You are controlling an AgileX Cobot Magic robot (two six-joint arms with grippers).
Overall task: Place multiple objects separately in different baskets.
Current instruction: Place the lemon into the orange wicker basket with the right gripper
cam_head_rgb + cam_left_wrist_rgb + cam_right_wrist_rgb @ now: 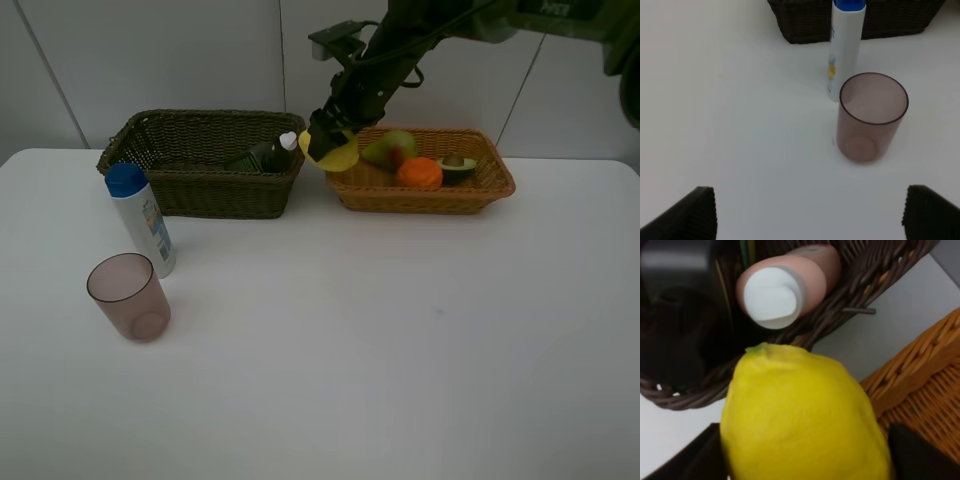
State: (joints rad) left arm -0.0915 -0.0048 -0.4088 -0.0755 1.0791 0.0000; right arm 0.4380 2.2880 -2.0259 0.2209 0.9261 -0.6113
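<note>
Table (400, 350), white and smooth. Black right arm (400, 45) bent down from high at the back. Next, dark woven basket (200, 190) and tan woven basket (440, 197), side by side. Then right end effector (328, 147) clamped on bumpy yellow lemon (805, 420), above the tan basket's left edge. Last, left end effector (810, 215) spread wide, holding nothing, facing round see-through pink cup (871, 117).

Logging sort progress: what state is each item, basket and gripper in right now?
lemon: held by right gripper, at tan basket rim
pear: in tan basket
orange: in tan basket
avocado half: in tan basket
pink bottle: lying in dark basket
green pump bottle: lying in dark basket
white bottle: upright on table, capped
cup: upright on table, empty
left gripper: fingers open, empty
</note>
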